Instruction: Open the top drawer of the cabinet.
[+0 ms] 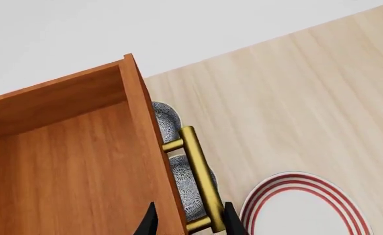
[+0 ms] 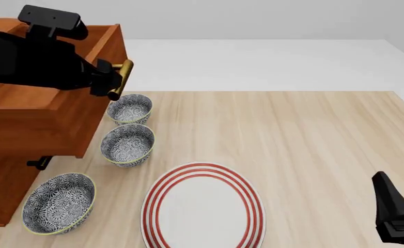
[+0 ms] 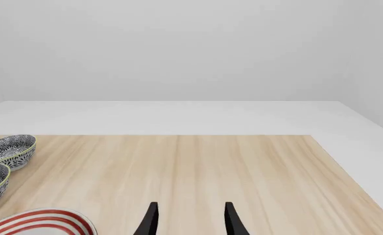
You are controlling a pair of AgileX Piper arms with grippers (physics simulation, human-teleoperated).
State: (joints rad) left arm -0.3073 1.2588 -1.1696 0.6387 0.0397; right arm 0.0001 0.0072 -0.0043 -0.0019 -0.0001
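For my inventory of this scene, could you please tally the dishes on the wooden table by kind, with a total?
Blue-and-white patterned ceramic bowls: 3, far, middle, near
White round plate with red concentric rim stripes: 1
Total: 4

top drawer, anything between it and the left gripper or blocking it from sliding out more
Nothing visible. The left gripper straddles the top drawer front and brass handle. The patterned bowls sit on the table below the drawer's path, not in it.
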